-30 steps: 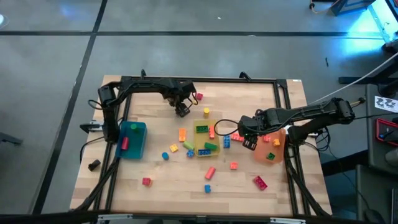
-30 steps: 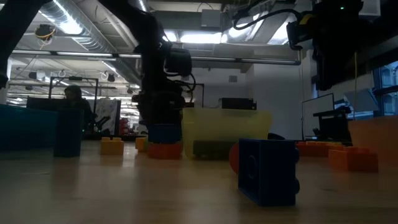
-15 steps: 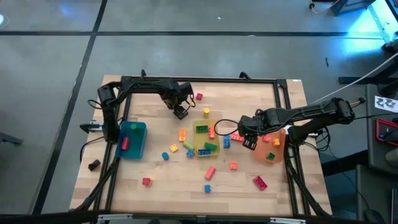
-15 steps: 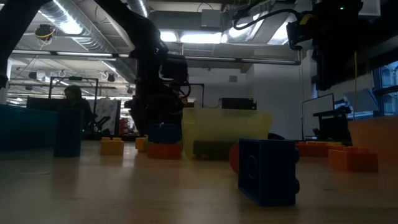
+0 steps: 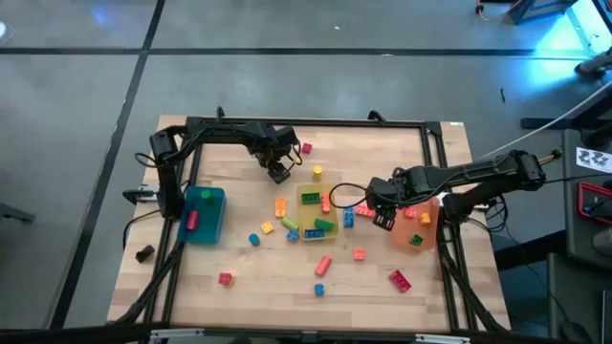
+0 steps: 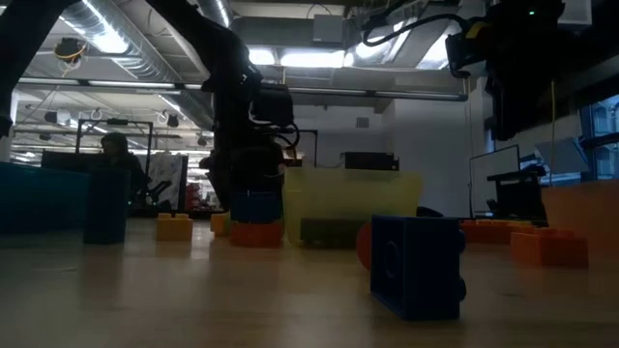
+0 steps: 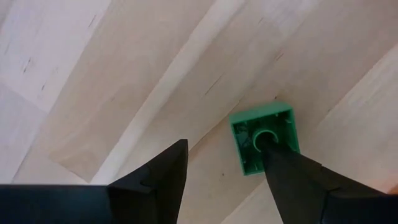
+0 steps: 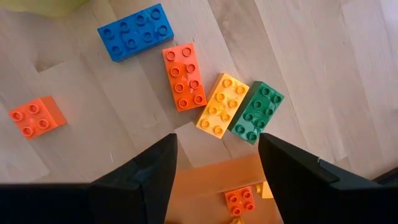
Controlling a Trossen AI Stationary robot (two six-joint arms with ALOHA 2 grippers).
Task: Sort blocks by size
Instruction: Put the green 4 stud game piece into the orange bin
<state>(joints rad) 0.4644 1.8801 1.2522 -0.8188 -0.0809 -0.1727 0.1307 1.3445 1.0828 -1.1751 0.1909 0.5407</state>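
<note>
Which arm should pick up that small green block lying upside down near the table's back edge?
Left. The left gripper is open right above the green block, one finger already over it. The right gripper hangs by the orange bin.

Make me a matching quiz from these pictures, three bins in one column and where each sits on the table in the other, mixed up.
Things:
1. blue bin
2. yellow bin
3. orange bin

Places, as seen in the high view:
A. by the right edge of the table, beside the right gripper
B. near the middle of the table
C. by the left edge of the table

Pairs: 1-C, 2-B, 3-A
</note>
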